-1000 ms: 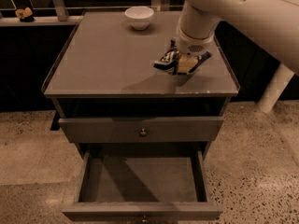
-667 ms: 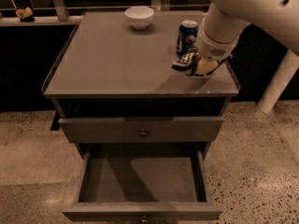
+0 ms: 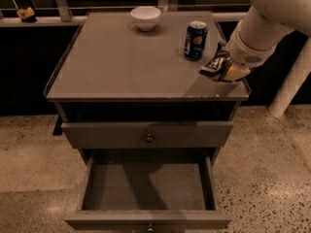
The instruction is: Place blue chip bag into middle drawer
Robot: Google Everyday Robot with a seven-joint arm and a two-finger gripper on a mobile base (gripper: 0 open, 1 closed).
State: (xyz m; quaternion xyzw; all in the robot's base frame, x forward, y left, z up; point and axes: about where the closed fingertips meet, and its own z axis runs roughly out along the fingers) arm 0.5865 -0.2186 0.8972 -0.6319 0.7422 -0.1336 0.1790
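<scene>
My gripper [image 3: 222, 68] hangs from the white arm at the right edge of the grey cabinet top [image 3: 121, 67]. It is shut on the blue chip bag [image 3: 214, 66], a crumpled dark foil bag held just above the top's right front corner. The middle drawer [image 3: 146, 186] is pulled wide open below, and I see nothing in it. Its front edge lies along the bottom of the view. The gripper is up and to the right of the drawer opening.
A blue soda can [image 3: 195, 41] stands upright on the top, just left of the bag. A white bowl [image 3: 146, 18] sits at the back. The upper drawer front [image 3: 148, 134] with a round knob is closed. A white post [image 3: 291, 81] stands at the right.
The arm has carried the chip bag rightward and toward the front, from the middle right of the top to its right front corner. The soda can is now uncovered.
</scene>
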